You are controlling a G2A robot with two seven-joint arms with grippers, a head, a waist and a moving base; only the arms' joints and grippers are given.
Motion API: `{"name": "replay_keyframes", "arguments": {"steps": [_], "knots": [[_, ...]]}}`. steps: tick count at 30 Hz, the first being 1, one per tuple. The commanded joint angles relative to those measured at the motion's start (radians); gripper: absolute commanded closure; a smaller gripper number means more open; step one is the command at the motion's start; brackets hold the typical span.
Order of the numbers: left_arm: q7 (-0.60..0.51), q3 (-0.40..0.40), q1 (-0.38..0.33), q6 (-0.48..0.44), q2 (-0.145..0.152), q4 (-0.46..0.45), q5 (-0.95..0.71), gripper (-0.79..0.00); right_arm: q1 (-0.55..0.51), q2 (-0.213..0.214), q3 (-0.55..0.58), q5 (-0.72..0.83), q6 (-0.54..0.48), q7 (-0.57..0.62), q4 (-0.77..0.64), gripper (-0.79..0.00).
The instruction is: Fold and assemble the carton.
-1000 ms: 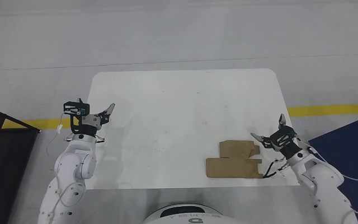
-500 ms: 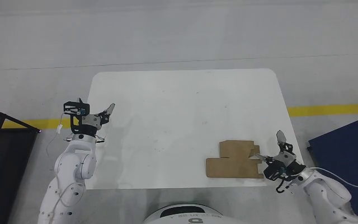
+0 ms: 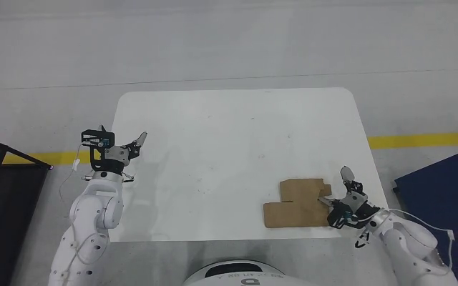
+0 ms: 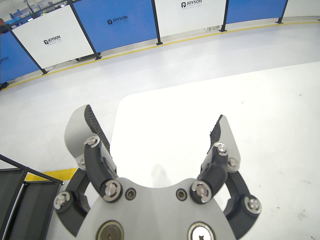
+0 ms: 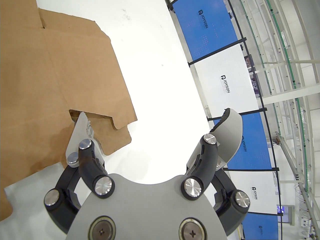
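A flat brown carton (image 3: pixel 299 204) lies unfolded on the white table (image 3: pixel 236 143), near the front right corner. My right gripper (image 3: pixel 336 189) is open at the carton's right end, low over the table. In the right wrist view one of its fingertips (image 5: pixel 81 121) rests at a notch in the carton (image 5: pixel 50 71), with a flap edge lying between the open fingers; the other finger stands clear over bare table. My left gripper (image 3: pixel 132 143) is open and holds nothing, hovering over the table's left edge, far from the carton; the left wrist view shows this gripper (image 4: pixel 155 123) over bare table.
A black frame (image 3: pixel 18 186) stands on the floor left of the table. A yellow floor line (image 3: pixel 415 140) runs past the table's right edge. Blue and white partition panels (image 4: pixel 175 8) fence the room beyond.
The right gripper has come down and leftward from beside the table's right edge to the carton's right end, one finger now at the flap notch. The left arm has kept still.
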Motion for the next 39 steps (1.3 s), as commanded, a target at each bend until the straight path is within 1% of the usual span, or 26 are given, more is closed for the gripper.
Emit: {"name": "replay_keyframes", "arguments": {"steps": [1,3,5,6,7,11,13,17,21,24,26,27,28,30,31,32,33,34,37,39], "knots": [[0.000,0.000,0.000,0.000,0.000,0.000,0.000,-0.785,0.005,0.001,-0.002,-0.003,-0.001,0.015,-0.003,-0.785],[0.000,0.000,0.000,0.000,0.000,0.000,0.000,-0.785,0.009,0.002,-0.005,-0.010,-0.004,0.024,-0.006,-0.785],[0.000,0.000,0.000,0.000,0.000,0.000,0.000,-0.785,0.014,0.004,-0.013,-0.027,-0.010,0.032,-0.009,-0.742],[0.000,0.000,0.000,0.000,0.000,0.000,0.000,-0.785,0.017,0.005,-0.018,-0.039,-0.012,0.040,-0.010,-0.739],[0.000,0.000,0.000,0.000,0.000,0.000,0.000,-0.785,0.021,0.006,-0.025,-0.051,-0.013,0.052,-0.011,-0.702],[0.000,0.000,0.000,0.000,0.000,0.000,0.000,-0.785,0.033,0.007,-0.045,-0.073,-0.015,0.080,-0.012,-0.668],[0.000,0.000,0.000,0.000,0.000,0.000,0.000,-0.785,0.043,0.007,-0.051,-0.067,-0.026,0.103,-0.011,-0.613],[0.000,0.000,0.000,0.000,0.000,0.000,0.000,-0.785,0.060,0.008,-0.049,-0.039,-0.049,0.133,-0.008,-0.536],[0.000,0.000,0.000,0.000,0.000,0.000,0.000,-0.785,0.081,0.009,-0.021,0.029,-0.084,0.169,0.003,-0.468],[0.000,0.000,0.000,0.000,0.000,0.000,0.000,-0.785,0.093,0.009,0.008,0.092,-0.103,0.199,0.010,-0.462],[0.000,0.000,0.000,0.000,0.000,0.000,0.000,-0.785,0.089,0.010,0.025,0.123,-0.120,0.203,0.001,-0.428],[0.000,0.000,0.000,0.000,0.000,0.000,0.000,-0.785,0.075,0.011,0.033,0.130,-0.126,0.187,-0.014,-0.453],[0.000,0.000,0.000,0.000,0.000,0.000,0.000,-0.785,0.044,0.013,0.040,0.122,-0.127,0.145,-0.040,-0.493],[0.000,0.000,0.000,0.000,0.000,0.000,0.000,-0.785,-0.004,0.017,0.044,0.092,-0.127,0.077,-0.073,-0.613],[0.000,0.000,0.000,0.000,0.000,0.000,0.000,-0.785,-0.041,0.020,0.045,0.059,-0.125,0.029,-0.094,-0.662],[0.000,0.000,0.000,0.000,0.000,0.000,0.000,-0.785,-0.057,0.022,0.043,0.044,-0.124,0.008,-0.103,-0.714],[0.000,0.000,0.000,0.000,0.000,0.000,0.000,-0.785,-0.084,0.025,0.036,0.013,-0.122,-0.026,-0.117,-0.745],[0.000,0.000,0.000,0.000,0.000,0.000,0.000,-0.785,-0.098,0.027,0.030,-0.005,-0.127,-0.045,-0.124,-0.754],[0.000,0.000,0.000,0.000,0.000,0.000,0.000,-0.785,-0.109,0.030,0.007,-0.040,-0.139,-0.050,-0.133,-0.745],[0.000,0.000,0.000,0.000,0.000,0.000,0.000,-0.785,-0.099,0.031,-0.012,-0.043,-0.167,-0.036,-0.127,-0.723]]}}
